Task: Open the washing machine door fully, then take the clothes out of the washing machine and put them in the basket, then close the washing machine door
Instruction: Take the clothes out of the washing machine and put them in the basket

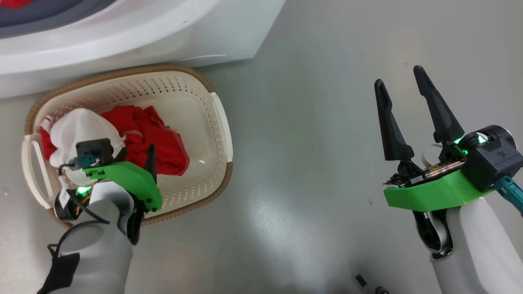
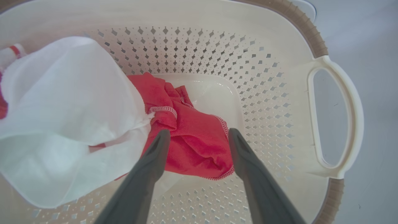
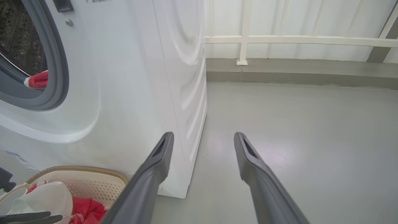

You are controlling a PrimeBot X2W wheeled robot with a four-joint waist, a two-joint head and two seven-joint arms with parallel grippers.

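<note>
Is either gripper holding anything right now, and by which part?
Nothing: the left gripper hangs open over the red-and-white clothes in the cream perforated plastic basket; the right gripper is open and empty.

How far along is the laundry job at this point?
Done: the washing machine stands uncovered at its mouth, and red and white clothes lie in the basket. In hand: the left pincer hangs open over them, gripping nothing; the right pincer is open and empty. Left: a red garment on the grey ring, then closing the door.

Clothes [image 1: 143, 134] in basket [image 1: 206, 122], before washing machine [image 1: 122, 36]
</note>
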